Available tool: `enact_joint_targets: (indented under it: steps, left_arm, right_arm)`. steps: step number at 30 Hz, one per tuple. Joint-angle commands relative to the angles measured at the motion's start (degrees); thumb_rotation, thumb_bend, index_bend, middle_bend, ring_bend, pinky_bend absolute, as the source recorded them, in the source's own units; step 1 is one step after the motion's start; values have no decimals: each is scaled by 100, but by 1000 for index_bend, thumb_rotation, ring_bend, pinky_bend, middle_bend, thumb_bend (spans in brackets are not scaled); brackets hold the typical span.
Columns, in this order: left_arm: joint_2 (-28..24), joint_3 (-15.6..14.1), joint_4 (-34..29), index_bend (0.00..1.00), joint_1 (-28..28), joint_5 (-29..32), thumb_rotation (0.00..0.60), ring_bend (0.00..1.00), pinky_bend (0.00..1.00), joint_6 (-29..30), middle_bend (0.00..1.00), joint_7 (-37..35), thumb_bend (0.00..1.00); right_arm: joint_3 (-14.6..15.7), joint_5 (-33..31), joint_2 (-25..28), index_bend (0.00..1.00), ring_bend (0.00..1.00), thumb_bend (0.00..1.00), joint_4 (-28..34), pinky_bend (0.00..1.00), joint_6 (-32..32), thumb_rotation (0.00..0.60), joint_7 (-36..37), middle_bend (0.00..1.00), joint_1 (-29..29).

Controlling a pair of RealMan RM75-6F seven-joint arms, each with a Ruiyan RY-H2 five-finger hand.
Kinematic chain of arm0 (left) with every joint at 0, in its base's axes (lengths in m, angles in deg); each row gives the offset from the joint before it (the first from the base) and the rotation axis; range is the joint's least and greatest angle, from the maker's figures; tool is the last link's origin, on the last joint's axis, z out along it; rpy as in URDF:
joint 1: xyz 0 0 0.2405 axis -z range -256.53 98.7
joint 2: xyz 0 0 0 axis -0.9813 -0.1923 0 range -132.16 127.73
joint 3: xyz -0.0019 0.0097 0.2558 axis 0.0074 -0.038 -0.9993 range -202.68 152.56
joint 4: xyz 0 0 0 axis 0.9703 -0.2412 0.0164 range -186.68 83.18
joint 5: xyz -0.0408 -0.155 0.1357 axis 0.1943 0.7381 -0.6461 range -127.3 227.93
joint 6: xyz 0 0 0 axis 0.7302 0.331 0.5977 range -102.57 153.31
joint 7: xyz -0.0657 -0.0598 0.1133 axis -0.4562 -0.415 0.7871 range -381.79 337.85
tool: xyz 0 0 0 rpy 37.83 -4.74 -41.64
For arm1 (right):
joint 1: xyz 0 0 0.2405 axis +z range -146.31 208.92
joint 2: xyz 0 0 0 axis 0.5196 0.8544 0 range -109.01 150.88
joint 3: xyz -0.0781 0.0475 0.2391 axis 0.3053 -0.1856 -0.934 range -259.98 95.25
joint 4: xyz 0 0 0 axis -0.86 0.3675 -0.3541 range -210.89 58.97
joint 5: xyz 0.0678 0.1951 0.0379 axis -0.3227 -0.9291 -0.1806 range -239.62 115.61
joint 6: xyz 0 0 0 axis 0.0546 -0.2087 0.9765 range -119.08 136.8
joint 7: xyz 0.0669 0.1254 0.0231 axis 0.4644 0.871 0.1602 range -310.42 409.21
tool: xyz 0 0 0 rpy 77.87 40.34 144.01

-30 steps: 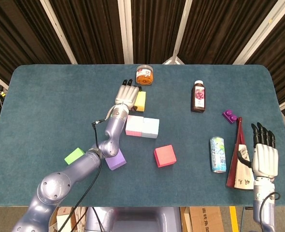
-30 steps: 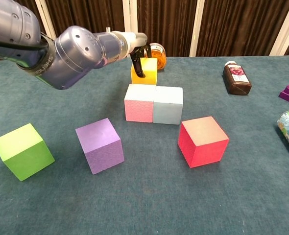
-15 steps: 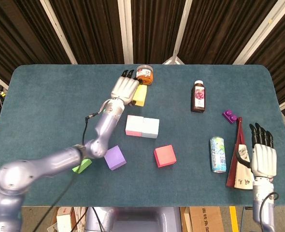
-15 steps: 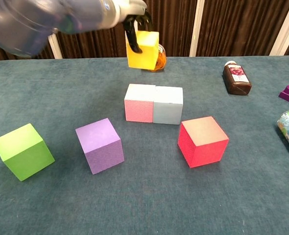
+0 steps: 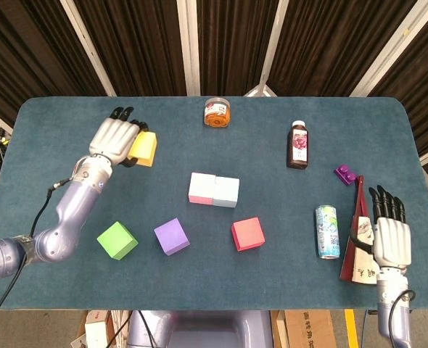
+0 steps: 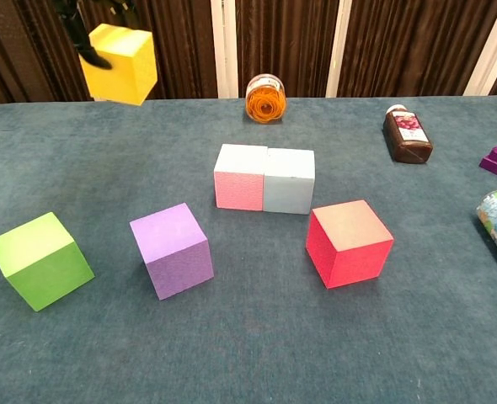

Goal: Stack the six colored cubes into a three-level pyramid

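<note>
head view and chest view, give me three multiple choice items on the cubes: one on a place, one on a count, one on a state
1. Where is the pink cube?
A. touching the light blue cube
B. on the red cube
C. beside the jar

2. How many cubes rest on the table?
A. three
B. five
C. six

3. What state is the yellow cube in?
A. lying beside the green cube
B. held off the table by the left hand
C. stacked on the purple cube

Answers:
1 A, their sides meet.
2 B, the sixth is held.
3 B, the chest view shows it in the air.
</note>
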Motion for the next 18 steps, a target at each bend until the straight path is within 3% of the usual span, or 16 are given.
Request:
enact_joint_targets:
  steps: [1,18]
  left_arm:
    - [231,-137,292,289,-61,-188,600,0,0,60,290,-160,374]
    - [1447,-468,1410,285,39,-528,600,0,0,-177,286,-634,374]
  right_arm:
    - [0,-1,-2,48,0,278,0,0,-7,600,4,17,1]
    - [-25,25,81,50,0,278,25,0,34,600,125,17,-50]
